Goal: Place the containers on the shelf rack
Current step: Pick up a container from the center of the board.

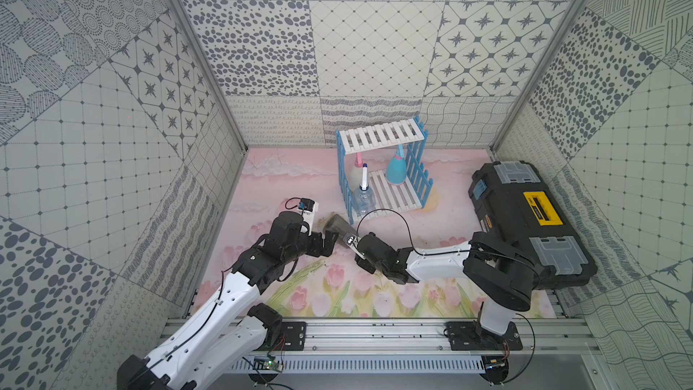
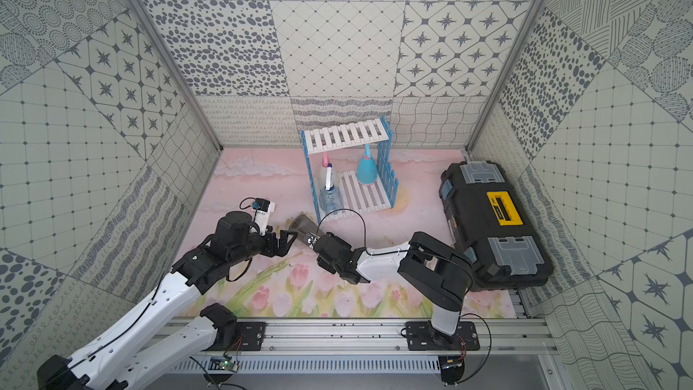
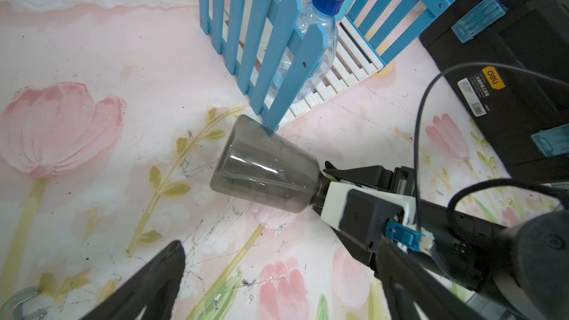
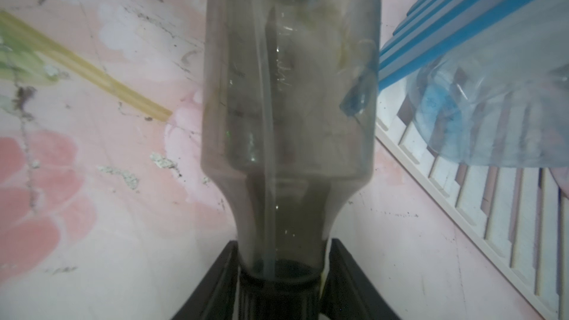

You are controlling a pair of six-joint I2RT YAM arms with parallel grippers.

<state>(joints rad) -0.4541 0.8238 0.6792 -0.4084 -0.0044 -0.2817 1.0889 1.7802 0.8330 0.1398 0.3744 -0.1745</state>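
Left pincer (image 1: 328, 242): jaws wide apart, holding nothing that I see.
Right pincer (image 4: 283, 260): I am closing it on the smoky grey spray bottle (image 3: 268, 167), at the neck.
Bottle: on its side, base against the shelf rack (image 1: 382, 136) corner post.

Enclosure, three sides: back wall (image 1: 375, 50), left wall (image 1: 75, 144), right wall (image 1: 618, 144). All are off-white panels printed in grey with dots, stars, grids, hatching and wavy lines.
Metal corner posts (image 1: 197, 54): two.
Floor mat (image 1: 285, 181): pink, with tulips (image 1: 300, 298) along the front.
Black toolbox (image 1: 502, 196): yellow handle, by the right wall.
Aluminium rail (image 1: 375, 335): along the front edge.
Light: even, soft.
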